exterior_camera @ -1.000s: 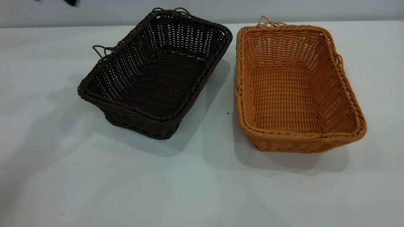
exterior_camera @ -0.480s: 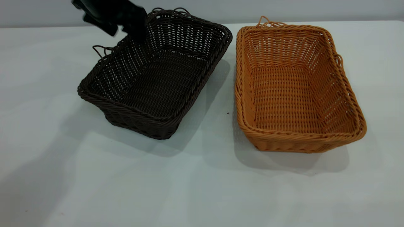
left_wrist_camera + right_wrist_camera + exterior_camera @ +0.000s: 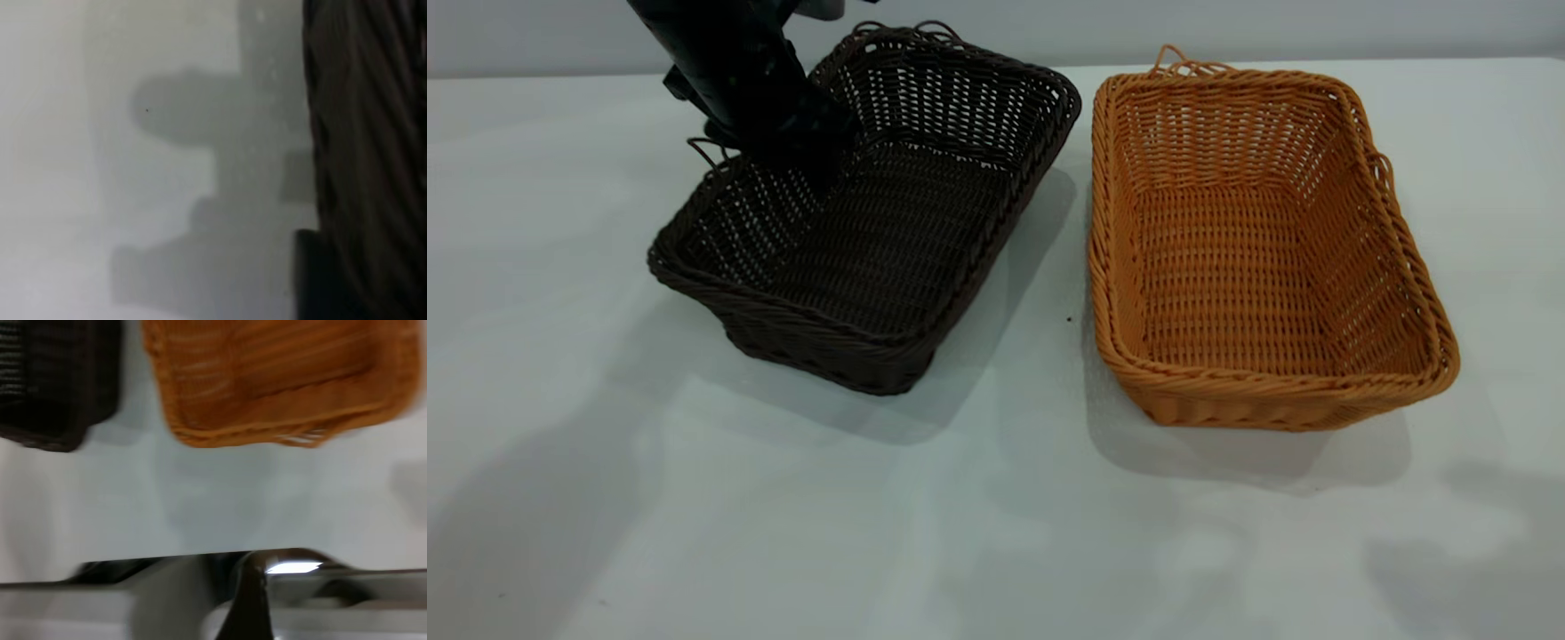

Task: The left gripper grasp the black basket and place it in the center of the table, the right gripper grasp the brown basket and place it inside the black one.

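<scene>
Left end effector point(image 3: 805, 147), black arm end with dark cabling, comes in from 11 o'clock of the exterior view and sits at the far-left long wall of the rectangular dark brown-black woven basket point(image 3: 889, 222), its tip down over the braided rim and into the basket's inside. We cannot tell whether its fingers are spread, narrow or closed on the rim; the black body hides them.

In the left wrist view we see only the dark woven wall point(image 3: 367, 147) very close, pale worktop beside it, and a blocky shadow on that surface. No fingers can be made out there.

The black basket rests on the large plain white-grey worktop point(image 3: 996, 516), at about 10 o'clock from the view's centre, turned at an angle so one corner points to 6 o'clock. Small wire loops show at its far end and on its left side by the arm.

The rectangular orange-tan woven basket point(image 3: 1254, 258) rests at about 3 o'clock, just beside the black one with a narrow gap of bare surface between them, not touching. It is upright, open side up, with loops at its far end and right side.

We do not see the right end effector in the exterior view. The right wrist view looks from above at both baskets, orange-tan point(image 3: 280, 380) and dark point(image 3: 57, 380); its fingers cannot be judged.
</scene>
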